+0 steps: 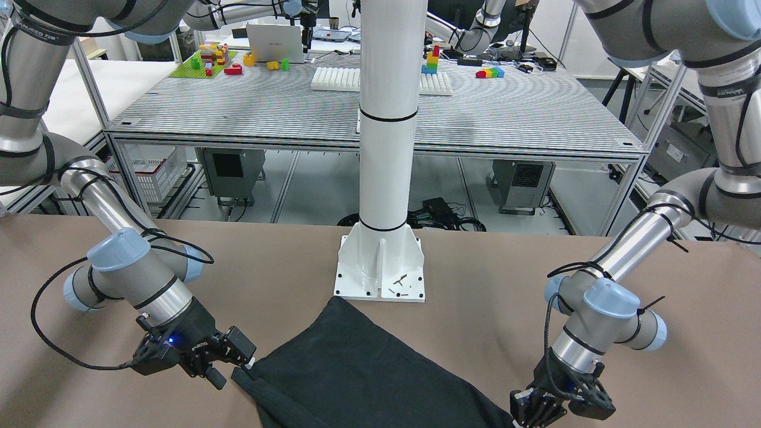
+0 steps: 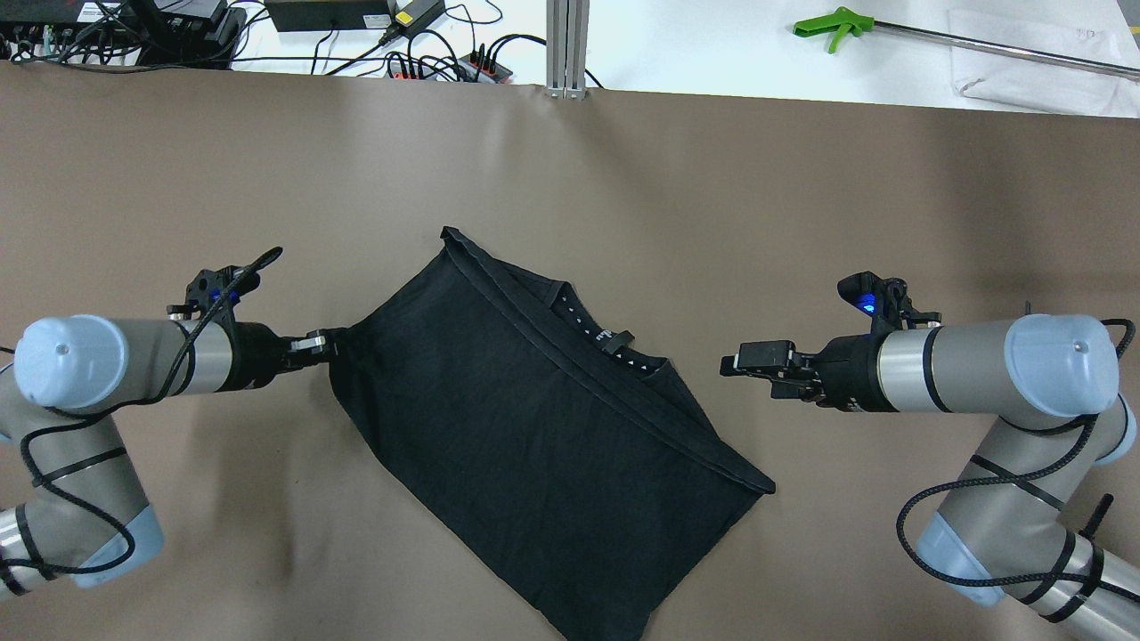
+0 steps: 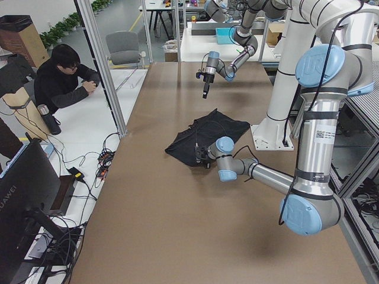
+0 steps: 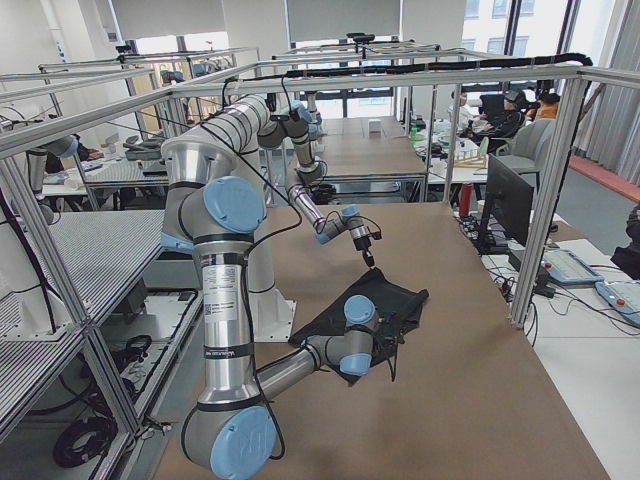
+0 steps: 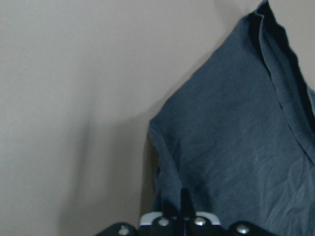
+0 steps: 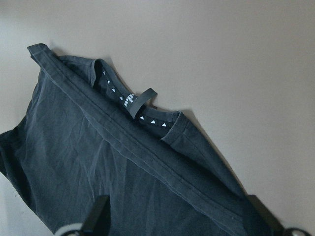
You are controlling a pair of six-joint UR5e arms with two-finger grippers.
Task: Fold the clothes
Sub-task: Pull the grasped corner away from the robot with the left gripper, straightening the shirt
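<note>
The black garment (image 2: pixel 534 427) lies diagonally on the brown table, folded over, with its collar and neck label (image 2: pixel 614 340) showing along the far edge. It also shows in the front view (image 1: pixel 357 368). My left gripper (image 2: pixel 329 344) is shut on the garment's left corner, raised above the table; the left wrist view shows its fingers pinching the fabric (image 5: pixel 236 147). My right gripper (image 2: pixel 726 363) is open and empty, a little off the garment's right side. The right wrist view looks down on the garment (image 6: pixel 123 167) between its spread fingers (image 6: pixel 96 216).
The white pillar's base (image 1: pixel 380 267) stands on the table just behind the garment. Cables and power strips (image 2: pixel 427 62) lie past the far table edge, with a green-handled tool (image 2: pixel 833 31) on the white surface. A seated person (image 3: pixel 65 77) is beside the table.
</note>
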